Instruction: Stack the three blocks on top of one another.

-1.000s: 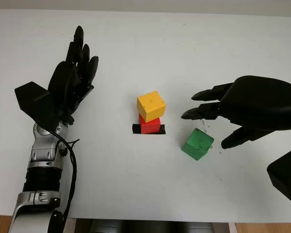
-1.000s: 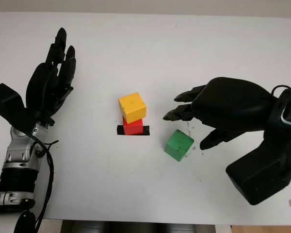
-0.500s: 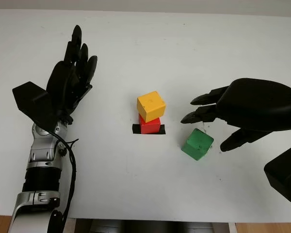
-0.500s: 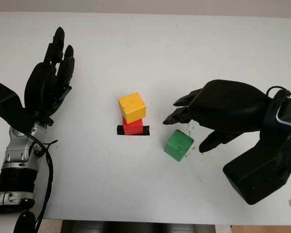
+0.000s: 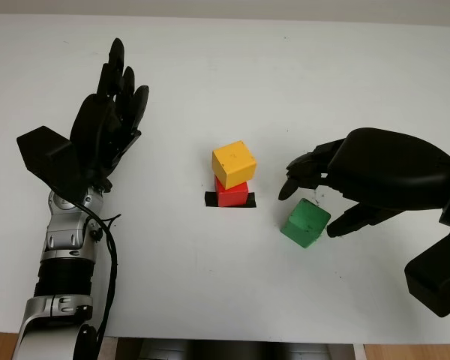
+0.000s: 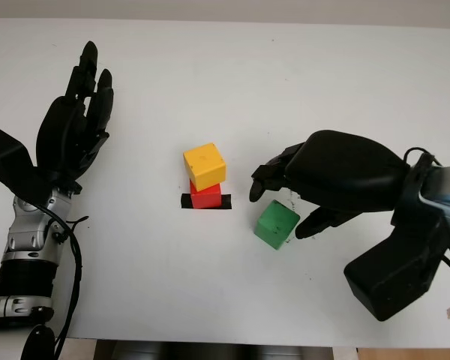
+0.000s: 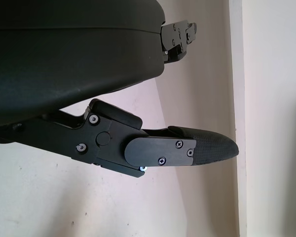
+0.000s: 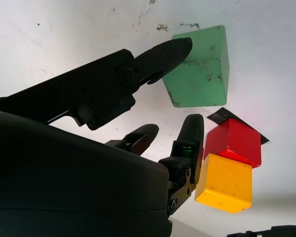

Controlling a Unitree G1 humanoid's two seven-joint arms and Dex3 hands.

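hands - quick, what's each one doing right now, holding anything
Left hand: open, holding nothing, raised over the white table at the left.
Right hand: open around the green cube block, not yet gripping it.

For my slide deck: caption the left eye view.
Right hand open over green block, beside yellow block stacked on red block.

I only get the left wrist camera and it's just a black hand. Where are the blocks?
Observer: The yellow block sits on the red block, mid-table.
Operator: Where's the green one?
Observer: The green block stands alone on the table, to the right of that stack and apart from it.
Operator: Is anybody grabbing it?
Observer: Not yet. The right hand is open, just over the green block. The left hand, the one you see, is open at the table's left side.
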